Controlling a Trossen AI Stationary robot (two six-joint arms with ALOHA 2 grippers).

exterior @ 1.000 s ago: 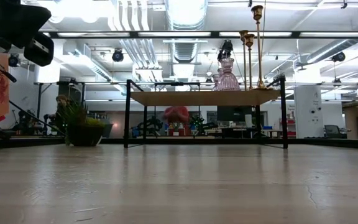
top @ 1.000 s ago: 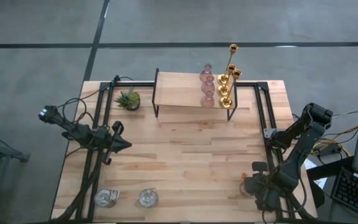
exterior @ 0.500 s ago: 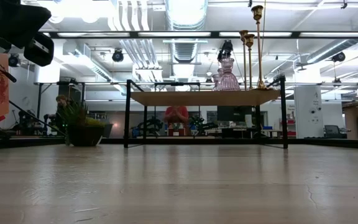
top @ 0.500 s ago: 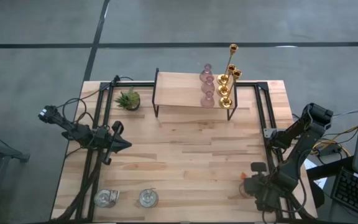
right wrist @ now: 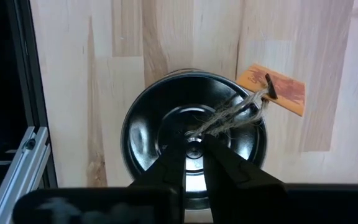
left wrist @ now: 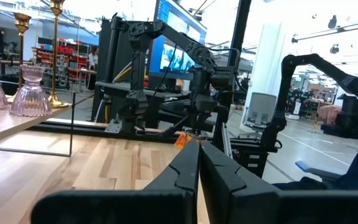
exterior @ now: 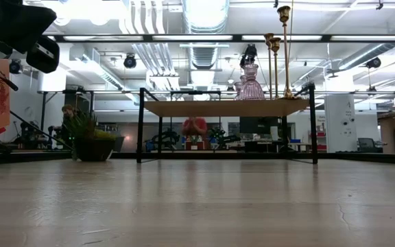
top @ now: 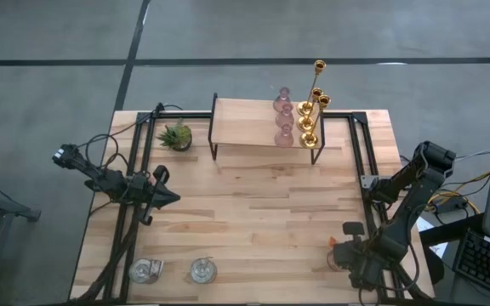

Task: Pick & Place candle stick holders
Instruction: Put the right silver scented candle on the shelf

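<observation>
The candle stick holders are split between 3 places: 3 pink glass ones (top: 283,117) and 3 gold stems (top: 310,109) stand on the raised wooden shelf (top: 245,123) at the table's far side, 2 silvery cups (top: 145,271) sit at the near left edge, and a third cup (right wrist: 192,144) lies directly below the right gripper (right wrist: 192,163) at the near right. That gripper's fingers are almost pressed together over the cup's centre, where a twine-tied orange tag (right wrist: 278,89) trails; they look to be on the twine, though I cannot tell for sure. A lift by twine alone could swing or drop the glass, or the string could slip free. The left gripper (top: 167,197) waits mid-left, jaws pressed together.
</observation>
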